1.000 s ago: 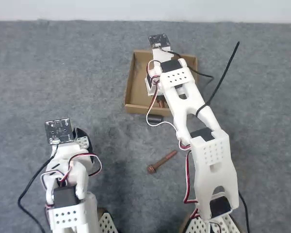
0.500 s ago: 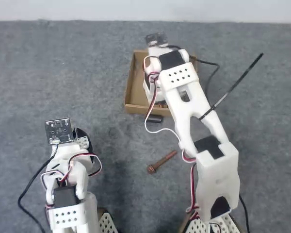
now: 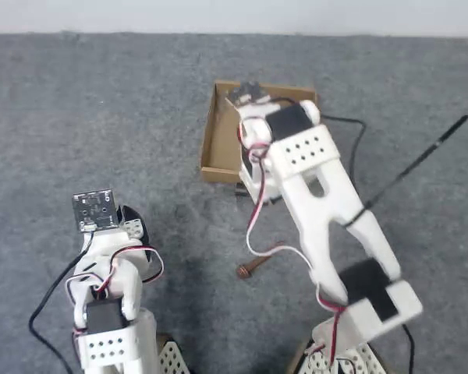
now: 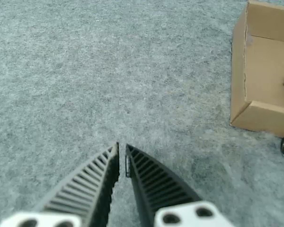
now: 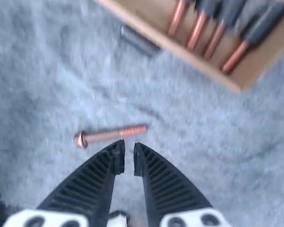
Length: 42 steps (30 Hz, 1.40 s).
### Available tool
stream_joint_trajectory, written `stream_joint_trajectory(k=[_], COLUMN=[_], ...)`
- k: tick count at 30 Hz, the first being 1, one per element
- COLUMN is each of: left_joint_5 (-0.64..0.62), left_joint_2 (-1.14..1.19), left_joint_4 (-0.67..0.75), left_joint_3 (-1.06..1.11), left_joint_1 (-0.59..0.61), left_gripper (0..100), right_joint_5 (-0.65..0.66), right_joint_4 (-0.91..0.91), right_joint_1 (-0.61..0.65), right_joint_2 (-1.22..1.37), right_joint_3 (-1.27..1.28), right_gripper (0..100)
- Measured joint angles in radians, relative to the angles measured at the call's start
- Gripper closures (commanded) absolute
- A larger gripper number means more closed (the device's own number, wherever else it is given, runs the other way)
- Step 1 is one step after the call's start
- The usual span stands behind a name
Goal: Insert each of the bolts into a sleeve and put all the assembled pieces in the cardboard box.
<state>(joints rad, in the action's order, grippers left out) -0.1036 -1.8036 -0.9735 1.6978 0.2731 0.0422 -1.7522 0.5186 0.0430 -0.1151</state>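
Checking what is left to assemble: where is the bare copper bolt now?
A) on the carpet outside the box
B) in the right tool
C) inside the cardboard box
A: the bare bolt lies on the carpet just ahead of the right tool, clear of the cardboard box.

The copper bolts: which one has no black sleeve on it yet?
The bolt lying alone on the grey carpet, just ahead of the right gripper. The others lie in the cardboard box with dark sleeves on them.
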Motion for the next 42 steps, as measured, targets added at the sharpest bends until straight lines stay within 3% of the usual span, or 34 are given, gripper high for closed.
stream_joint_trajectory(k=[3,10,18,22,28,42], left_joint_5=[0.0,0.0,0.0,0.0,0.0,0.0], left_joint_2=[0.0,0.0,0.0,0.0,0.0,0.0], left_joint_4=[0.0,0.0,0.0,0.0,0.0,0.0], left_joint_3=[0.0,0.0,0.0,0.0,0.0,0.0], left_joint_1=[0.0,0.0,0.0,0.0,0.0,0.0], left_gripper=[97,98,97,97,97,97], right_joint_5=[0.044,0.341,0.371,0.413,0.56,0.747], right_joint_4=[0.0,0.0,0.146,0.261,0.399,0.769], right_joint_1=[0.0,0.021,0.021,0.035,0.049,0.051], right_joint_2=[-0.075,-0.224,-0.404,-0.407,-0.399,-0.189], right_joint_3=[0.12,0.342,0.586,0.669,0.678,0.678], right_gripper=[98.9,98.9,98.8,98.0,86.4,87.2])
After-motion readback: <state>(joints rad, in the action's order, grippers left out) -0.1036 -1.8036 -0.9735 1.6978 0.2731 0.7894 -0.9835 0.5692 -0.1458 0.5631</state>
